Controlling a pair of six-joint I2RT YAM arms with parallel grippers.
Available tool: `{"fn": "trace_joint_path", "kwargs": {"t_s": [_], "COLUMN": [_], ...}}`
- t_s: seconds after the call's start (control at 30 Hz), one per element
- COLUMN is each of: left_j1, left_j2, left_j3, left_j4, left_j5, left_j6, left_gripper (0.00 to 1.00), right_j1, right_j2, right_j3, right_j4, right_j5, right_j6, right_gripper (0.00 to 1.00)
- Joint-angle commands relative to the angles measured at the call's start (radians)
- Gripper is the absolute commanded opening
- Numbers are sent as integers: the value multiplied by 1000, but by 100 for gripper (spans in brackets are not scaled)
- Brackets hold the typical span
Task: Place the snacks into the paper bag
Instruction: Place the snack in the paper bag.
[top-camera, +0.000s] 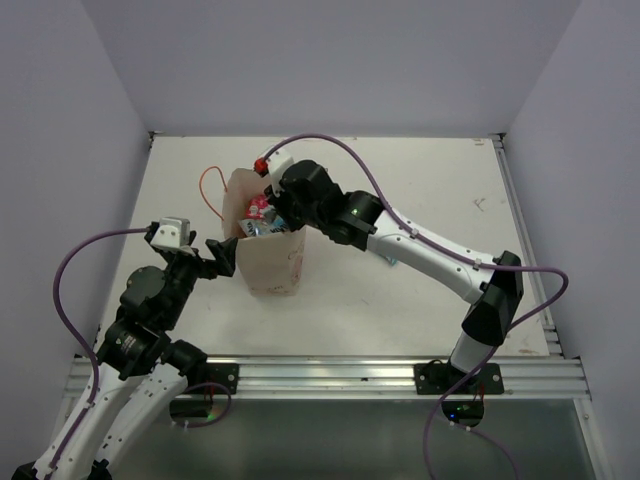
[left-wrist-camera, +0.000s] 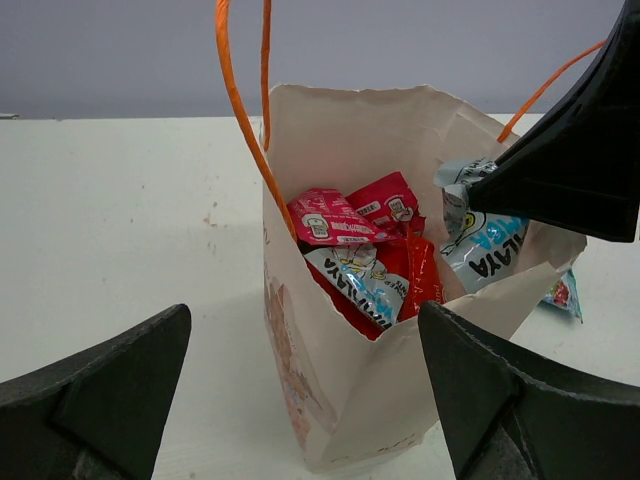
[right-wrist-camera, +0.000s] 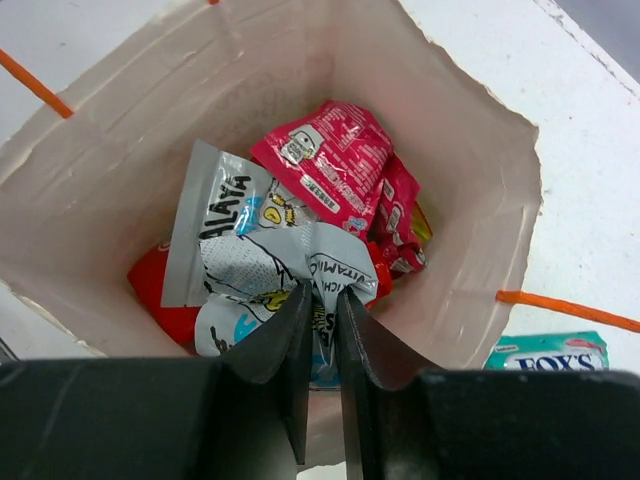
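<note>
We see our right hand (right-wrist-camera: 321, 300) pinching a light blue packet (right-wrist-camera: 245, 262) inside the open paper bag (top-camera: 275, 268) mid-counter (top-camera: 420, 190), our left hand (top-camera: 222, 256) spread wide and empty just left of it.

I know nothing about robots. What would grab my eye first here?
A cream paper bag with orange handles stands on the table, holding red and magenta packets. The right arm reaches over it, jaws pinching a pale blue packet at its mouth. A FOX'S packet lies on the table beside it.
</note>
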Motion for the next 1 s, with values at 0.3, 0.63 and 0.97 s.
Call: {"fn": "trace_joint_path", "kwargs": {"t_s": [0.3, 0.63, 0.97], "left_j1": [2, 2, 2], "left_j2": [2, 3, 0], "left_j3": [-5, -3, -5], "left_j4": [47, 46, 44], "left_j5": [7, 7, 4], "left_j6": [17, 17, 17], "left_gripper": [100, 100, 100], "right_j1": [-3, -1, 0], "right_j2": [-45, -172, -322], "right_j3": [-5, -28, -85], "right_j4": [-19, 34, 56], "right_j5": [31, -84, -32], "right_j6": [40, 72, 78], "right_gripper": [61, 98, 99]}}
